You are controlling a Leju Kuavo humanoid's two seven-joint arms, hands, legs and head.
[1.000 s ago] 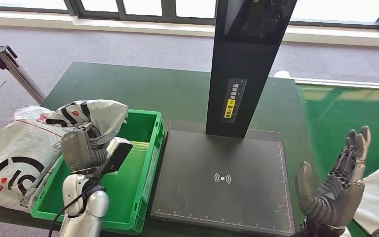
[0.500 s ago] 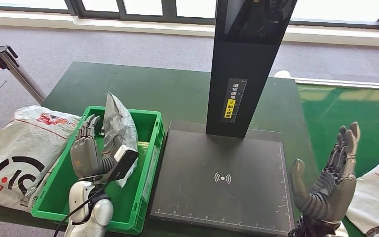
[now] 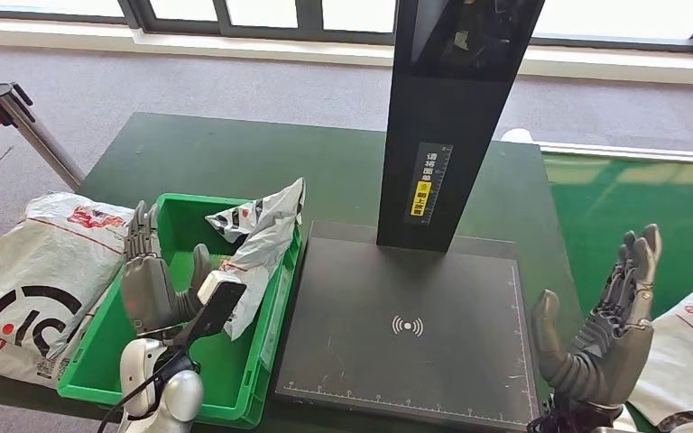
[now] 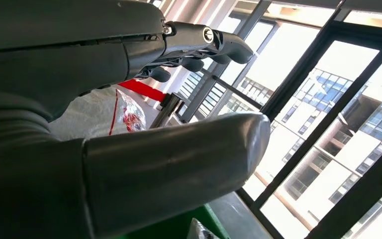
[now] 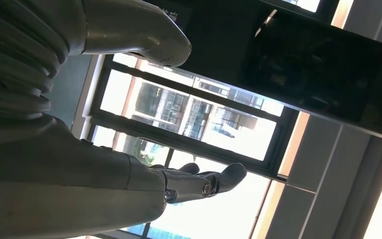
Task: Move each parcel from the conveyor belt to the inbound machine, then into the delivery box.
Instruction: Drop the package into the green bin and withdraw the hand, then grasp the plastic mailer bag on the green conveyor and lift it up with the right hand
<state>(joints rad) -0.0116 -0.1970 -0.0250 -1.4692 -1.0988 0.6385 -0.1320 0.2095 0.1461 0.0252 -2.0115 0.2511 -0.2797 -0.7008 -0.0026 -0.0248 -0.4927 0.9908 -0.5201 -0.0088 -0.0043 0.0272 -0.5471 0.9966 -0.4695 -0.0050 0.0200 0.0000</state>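
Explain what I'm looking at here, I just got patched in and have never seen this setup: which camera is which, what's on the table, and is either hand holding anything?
The wide picture is the robot's head camera, looking down at a dark green table. The other two come from cameras at its wrists, aimed up past the fingers at windows.

In the middle stands the inbound machine, a flat black scanning pad with a tall black column. Beside it is the green delivery box, with a grey parcel lying in it, draped against the wall nearest the pad. Another parcel lies outside the box, and one on the green conveyor belt.

The left hand is open over the box; the right hand is open, raised, holding nothing.
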